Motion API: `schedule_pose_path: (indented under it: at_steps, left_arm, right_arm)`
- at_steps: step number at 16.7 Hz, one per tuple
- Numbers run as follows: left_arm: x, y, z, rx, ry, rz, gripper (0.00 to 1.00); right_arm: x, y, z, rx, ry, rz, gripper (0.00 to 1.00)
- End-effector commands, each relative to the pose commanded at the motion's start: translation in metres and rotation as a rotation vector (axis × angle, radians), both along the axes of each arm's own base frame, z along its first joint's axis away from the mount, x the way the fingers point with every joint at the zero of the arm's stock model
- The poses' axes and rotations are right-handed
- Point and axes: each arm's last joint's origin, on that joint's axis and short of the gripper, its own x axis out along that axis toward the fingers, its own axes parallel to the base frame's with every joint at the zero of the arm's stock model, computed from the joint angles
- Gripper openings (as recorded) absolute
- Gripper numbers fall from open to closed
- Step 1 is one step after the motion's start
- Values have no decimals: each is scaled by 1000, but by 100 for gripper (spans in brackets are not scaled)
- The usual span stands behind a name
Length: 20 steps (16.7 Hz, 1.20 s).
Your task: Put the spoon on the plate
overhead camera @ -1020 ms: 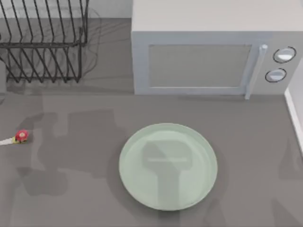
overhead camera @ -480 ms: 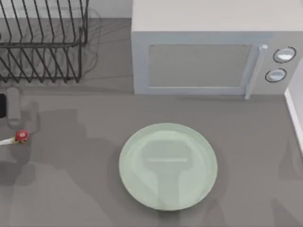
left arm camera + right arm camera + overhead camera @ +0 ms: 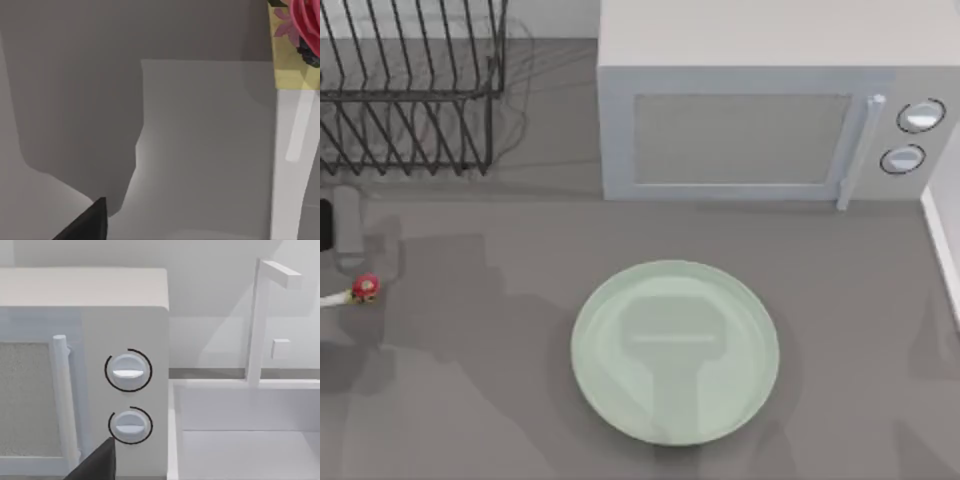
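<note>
At the table's far left edge in the top view, the left gripper (image 3: pixel 342 228) sits just behind the spoon (image 3: pixel 358 290), whose red knob end and a bit of white handle poke in from the edge. Can't tell if that gripper's fingers are apart or together; one dark fingertip shows in the left wrist view, beside the spoon handle (image 3: pixel 290 165) and knob, nothing between it and the handle yet. Nothing is held as far as I can see. Right gripper (image 3: pixel 97 462) is parked off to the right side, its camera looking at the microwave (image 3: pixel 85 375) dials and a white sink-like basin; its finger state is also unclear.

Plate (image 3: pixel 675 352) is well away from the left gripper, toward table centre, in front of the microwave, bare. Dish rack (image 3: pixel 410 90) stands just behind the left gripper.

Step judged: approach to grasp, task barely started.

Risks: handle is thin and lies flat, so a slightly off descent could pinch past it or flick it off the table edge. Grabbing near the knob leaves the bowl end heavy, so the spoon may pivot or slip in carry. Lifting backward could clip the rack.
</note>
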Motion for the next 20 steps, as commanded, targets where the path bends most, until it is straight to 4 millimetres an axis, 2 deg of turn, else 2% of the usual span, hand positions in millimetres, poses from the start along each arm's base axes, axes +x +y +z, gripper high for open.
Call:
schedule_pose_path:
  at_steps: [12,20]
  left_arm:
    - [0,0,0,0,0,0,2]
    - [0,0,0,0,0,0,0]
  right_arm:
    - [0,0,0,0,0,0,100]
    - [0,0,0,0,0,0,100]
